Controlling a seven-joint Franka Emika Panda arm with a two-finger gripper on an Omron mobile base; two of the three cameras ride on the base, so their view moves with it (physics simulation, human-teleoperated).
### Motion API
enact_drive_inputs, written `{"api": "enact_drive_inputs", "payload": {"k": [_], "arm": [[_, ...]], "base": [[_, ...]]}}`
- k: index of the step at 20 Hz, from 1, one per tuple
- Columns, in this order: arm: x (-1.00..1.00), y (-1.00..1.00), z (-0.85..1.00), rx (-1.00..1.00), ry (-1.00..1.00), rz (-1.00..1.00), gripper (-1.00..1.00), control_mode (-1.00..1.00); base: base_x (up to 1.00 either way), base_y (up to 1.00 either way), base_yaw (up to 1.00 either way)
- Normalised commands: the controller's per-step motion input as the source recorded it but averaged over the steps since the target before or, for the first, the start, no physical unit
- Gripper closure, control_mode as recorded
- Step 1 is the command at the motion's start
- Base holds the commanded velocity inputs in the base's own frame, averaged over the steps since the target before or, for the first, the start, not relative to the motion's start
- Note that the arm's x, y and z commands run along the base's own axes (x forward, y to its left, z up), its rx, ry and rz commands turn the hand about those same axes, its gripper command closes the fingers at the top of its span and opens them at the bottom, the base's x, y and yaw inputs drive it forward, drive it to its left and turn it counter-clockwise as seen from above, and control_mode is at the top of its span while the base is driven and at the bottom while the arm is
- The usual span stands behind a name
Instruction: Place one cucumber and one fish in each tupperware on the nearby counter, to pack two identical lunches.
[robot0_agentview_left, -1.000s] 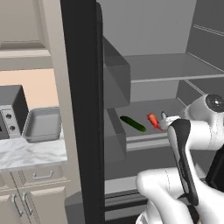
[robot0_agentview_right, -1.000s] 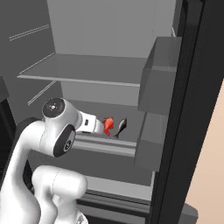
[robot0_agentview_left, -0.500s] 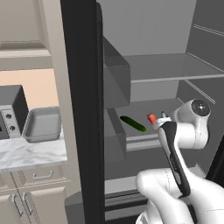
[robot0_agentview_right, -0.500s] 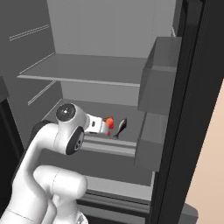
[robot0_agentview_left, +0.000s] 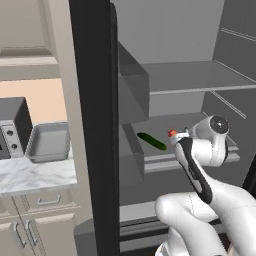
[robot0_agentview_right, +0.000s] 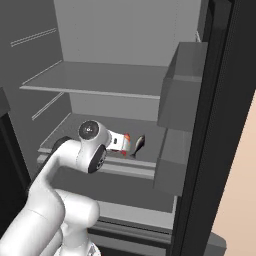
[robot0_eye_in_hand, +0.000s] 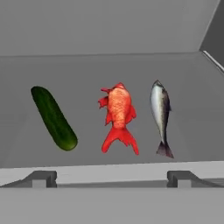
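Observation:
On a grey fridge shelf (robot0_eye_in_hand: 109, 70) lie three items side by side. A dark-green cucumber (robot0_eye_in_hand: 53, 117) is at the left, a red-orange fish (robot0_eye_in_hand: 118, 114) in the middle, a silvery fish (robot0_eye_in_hand: 160, 113) at the right. My gripper (robot0_eye_in_hand: 111, 180) hangs just in front of them, open, fingertips (robot0_eye_in_hand: 42, 178) wide apart with nothing between. From the left base view the cucumber (robot0_agentview_left: 151, 141) lies left of my hand, with a bit of red fish (robot0_agentview_left: 172, 133) beside it. The grey tupperware (robot0_agentview_left: 48, 141) sits on the marbled counter (robot0_agentview_left: 35, 172). The silvery fish (robot0_agentview_right: 138, 145) looks dark beside my hand.
The open fridge door (robot0_agentview_left: 92, 125) with its bins (robot0_agentview_left: 132, 92) stands between the shelf and the counter. A dark toaster oven (robot0_agentview_left: 11, 127) sits left of the grey tray. An upper shelf (robot0_agentview_right: 100, 80) hangs above; another door bin (robot0_agentview_right: 182, 85) is at the right.
My wrist has moved in toward the fridge shelf, nearer the red fish. The items lie where they were and the jaws stay open.

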Motion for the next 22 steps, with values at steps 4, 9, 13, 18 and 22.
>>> {"api": "enact_drive_inputs", "payload": {"k": [4, 9, 13, 18, 22], "arm": [[0.5, -0.19, -0.16, 0.0, 0.07, 0.0, -1.0, -1.0], [0.45, -0.05, -0.31, 0.01, 0.1, 0.0, -1.0, -1.0], [0.38, -0.02, -0.25, 0.03, 0.08, 0.0, -1.0, -1.0], [0.34, 0.0, -0.29, 0.03, 0.01, 0.0, -1.0, -1.0], [0.38, 0.0, -0.26, 0.0, 0.0, 0.0, -1.0, -1.0]], "base": [[0.0, 0.0, 0.0], [0.0, 0.0, 0.0], [0.0, 0.0, 0.0], [0.0, 0.0, 0.0], [0.0, 0.0, 0.0]]}}
